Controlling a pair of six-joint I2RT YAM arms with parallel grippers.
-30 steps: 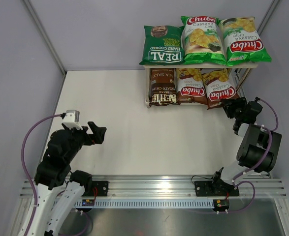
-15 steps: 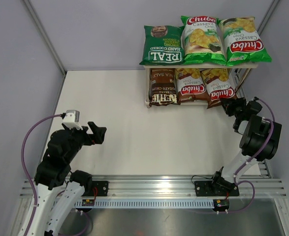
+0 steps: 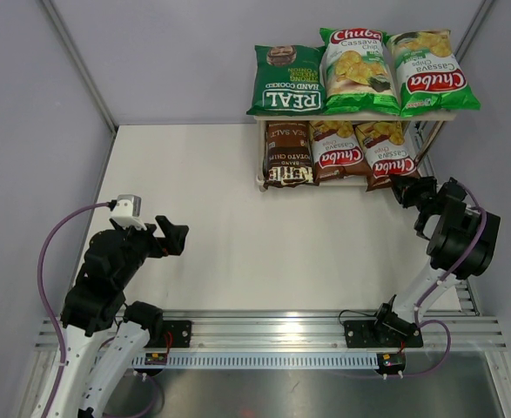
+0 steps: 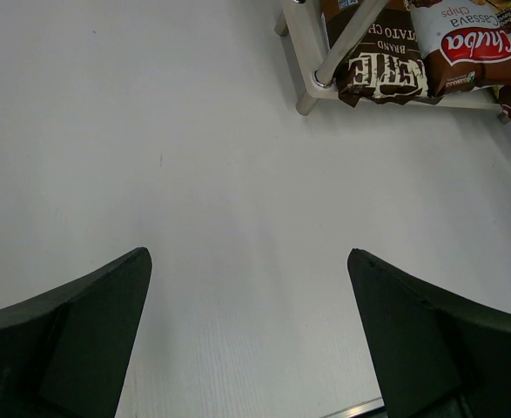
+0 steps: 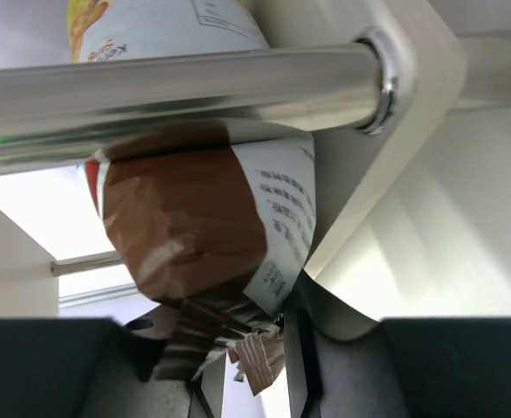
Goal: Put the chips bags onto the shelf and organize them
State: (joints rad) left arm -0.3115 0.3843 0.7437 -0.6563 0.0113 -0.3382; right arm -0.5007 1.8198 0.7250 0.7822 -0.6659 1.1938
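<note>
Shelf [image 4: 300, 52] packed (6 bags [image 3: 354, 61]), open table [image 3: 238, 226] leftward

Seen from above, the upper board of the shelf [image 3: 351, 115] hides the far halves of the three lower bags. In the left wrist view, the top edge at 1 o'clock crops the Kettle bag [image 4: 381, 74] and its brown-red neighbour [image 4: 468, 48]. The right wrist view shows only one end of a brown-red bag [image 5: 194, 226], its small print unreadable
</note>
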